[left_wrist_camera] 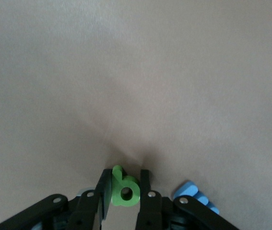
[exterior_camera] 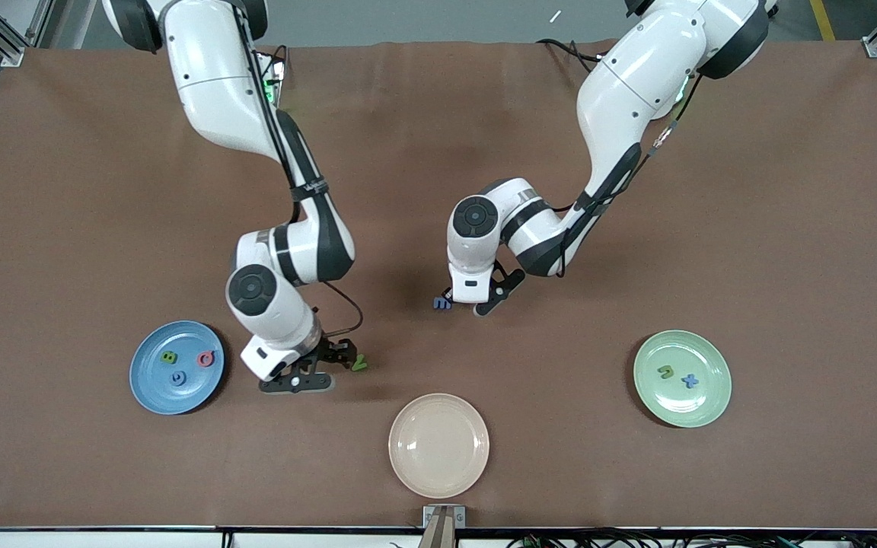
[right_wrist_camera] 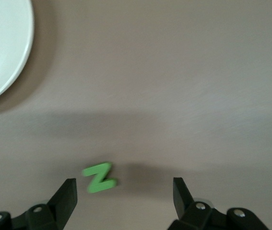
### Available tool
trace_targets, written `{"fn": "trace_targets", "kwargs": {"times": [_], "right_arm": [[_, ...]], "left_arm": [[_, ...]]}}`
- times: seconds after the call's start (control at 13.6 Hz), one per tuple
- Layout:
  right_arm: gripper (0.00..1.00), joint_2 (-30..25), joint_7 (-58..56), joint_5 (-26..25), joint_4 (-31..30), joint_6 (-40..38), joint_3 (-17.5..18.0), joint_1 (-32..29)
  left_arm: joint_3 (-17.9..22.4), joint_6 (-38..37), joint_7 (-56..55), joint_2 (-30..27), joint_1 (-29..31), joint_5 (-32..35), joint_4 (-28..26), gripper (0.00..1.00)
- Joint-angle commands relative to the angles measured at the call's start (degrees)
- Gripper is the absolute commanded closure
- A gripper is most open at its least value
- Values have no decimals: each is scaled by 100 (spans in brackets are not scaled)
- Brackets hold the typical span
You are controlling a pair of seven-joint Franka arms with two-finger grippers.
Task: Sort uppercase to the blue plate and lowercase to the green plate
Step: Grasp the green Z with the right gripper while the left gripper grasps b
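Note:
My left gripper (left_wrist_camera: 124, 179) is shut on a green lowercase q (left_wrist_camera: 125, 190) low over the middle of the table; a blue lowercase m (left_wrist_camera: 195, 196) lies right beside it (exterior_camera: 442, 303). The q is hidden under the hand in the front view. My right gripper (right_wrist_camera: 124, 189) stands open around a green uppercase N (right_wrist_camera: 99, 177), which lies on the table nearer one finger (exterior_camera: 360, 364). The blue plate (exterior_camera: 151, 388) holds a green B (exterior_camera: 170, 356), a red G (exterior_camera: 205, 358) and a blue G (exterior_camera: 178, 377). The green plate (exterior_camera: 705, 407) holds a green u (exterior_camera: 665, 371) and a blue x (exterior_camera: 690, 380).
A cream plate (exterior_camera: 438, 444) sits near the table's front edge, between the two coloured plates; its rim shows in the right wrist view (right_wrist_camera: 1, 48). Brown table surface (exterior_camera: 560, 365) lies bare between the left gripper and the green plate.

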Motion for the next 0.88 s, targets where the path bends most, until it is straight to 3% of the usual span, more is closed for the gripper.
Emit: {"fn": "trace_targets", "kwargs": {"times": [0.0,0.29,0.44,0.52,0.81], "right_arm": [[11,287,359,60,10,637,239,46],[15,464,562,8,1,851,293,161],[21,464,509,-36,1,851,293,161],[28,473,500,-45,-8,851,293,161],[75,473,491,-124,-8,851,293,161]], "left_arm": [[265,-51,-84,-198,49,160,83,98],[495,-103,406,-681,469,222,66,98],[495,-488,845,-962,768,222,39,98],[486,-638,1187,-1094,961,222,4,98],[442,-851,2611,-1429,1761,213,-285,98]]}}
